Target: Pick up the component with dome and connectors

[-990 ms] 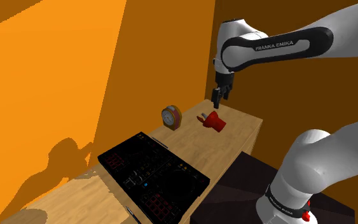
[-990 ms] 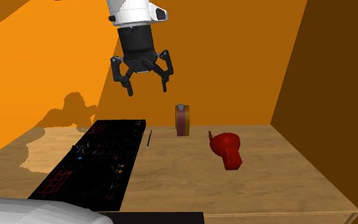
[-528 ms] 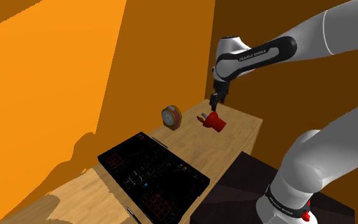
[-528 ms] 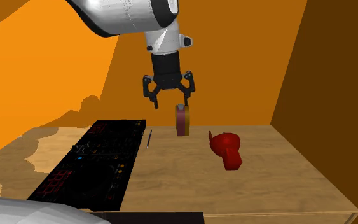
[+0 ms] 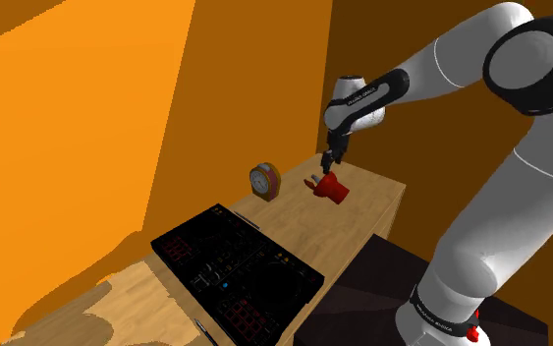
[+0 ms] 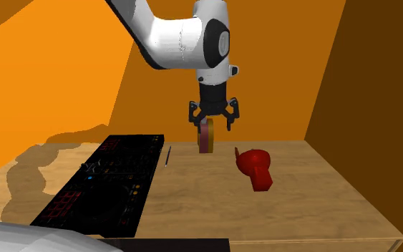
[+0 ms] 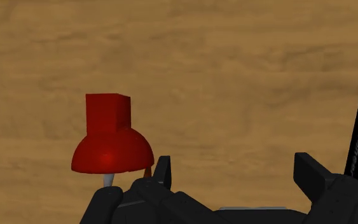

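Shoulder view: approach step. Claw (image 5: 329, 160) hovers upper centre-right, just above red domed component (image 5: 331, 187) at far end of table (image 5: 382, 201).
Second exterior view: claw (image 6: 212, 124) spread apart, mid-frame, overlapping round disc (image 6: 205, 137). Black controller (image 6: 103, 182) lower left, clear.
Wrist view: component (image 7: 110, 143) beside one finger (image 7: 163, 172), not between. Next move probably: shift over it, descend, close.

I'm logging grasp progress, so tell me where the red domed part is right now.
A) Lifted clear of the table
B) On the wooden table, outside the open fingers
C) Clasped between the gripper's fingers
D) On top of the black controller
B: in the wrist view the red domed part lies on the wooden table, off to one side of the open gripper and not between its fingers.
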### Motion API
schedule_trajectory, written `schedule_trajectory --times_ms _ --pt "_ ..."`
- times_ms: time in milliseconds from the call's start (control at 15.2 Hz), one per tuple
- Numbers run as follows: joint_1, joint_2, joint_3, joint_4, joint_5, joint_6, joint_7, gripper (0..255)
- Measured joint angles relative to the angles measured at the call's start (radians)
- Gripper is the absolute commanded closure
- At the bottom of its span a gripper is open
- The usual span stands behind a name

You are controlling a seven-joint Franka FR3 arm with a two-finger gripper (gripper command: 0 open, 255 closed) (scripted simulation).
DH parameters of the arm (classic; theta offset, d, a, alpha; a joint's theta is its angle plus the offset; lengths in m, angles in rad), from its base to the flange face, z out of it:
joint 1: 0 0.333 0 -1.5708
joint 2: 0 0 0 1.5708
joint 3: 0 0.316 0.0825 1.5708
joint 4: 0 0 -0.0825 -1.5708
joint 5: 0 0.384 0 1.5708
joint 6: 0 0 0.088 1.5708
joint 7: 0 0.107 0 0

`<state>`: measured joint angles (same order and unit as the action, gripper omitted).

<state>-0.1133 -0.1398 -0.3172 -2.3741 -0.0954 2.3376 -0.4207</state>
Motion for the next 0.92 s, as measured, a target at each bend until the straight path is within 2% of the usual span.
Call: schedule_trajectory --times_ms 264,528,924 --pt "-0.013 0.159 -0.039 0.089 0.102 0.074 -0.120 0" --pt "-0.048 0.321 -0.041 0.190 0.226 0.129 -0.242 0" --pt "-0.150 0.553 0.002 0.398 0.382 0.142 -0.395 0"
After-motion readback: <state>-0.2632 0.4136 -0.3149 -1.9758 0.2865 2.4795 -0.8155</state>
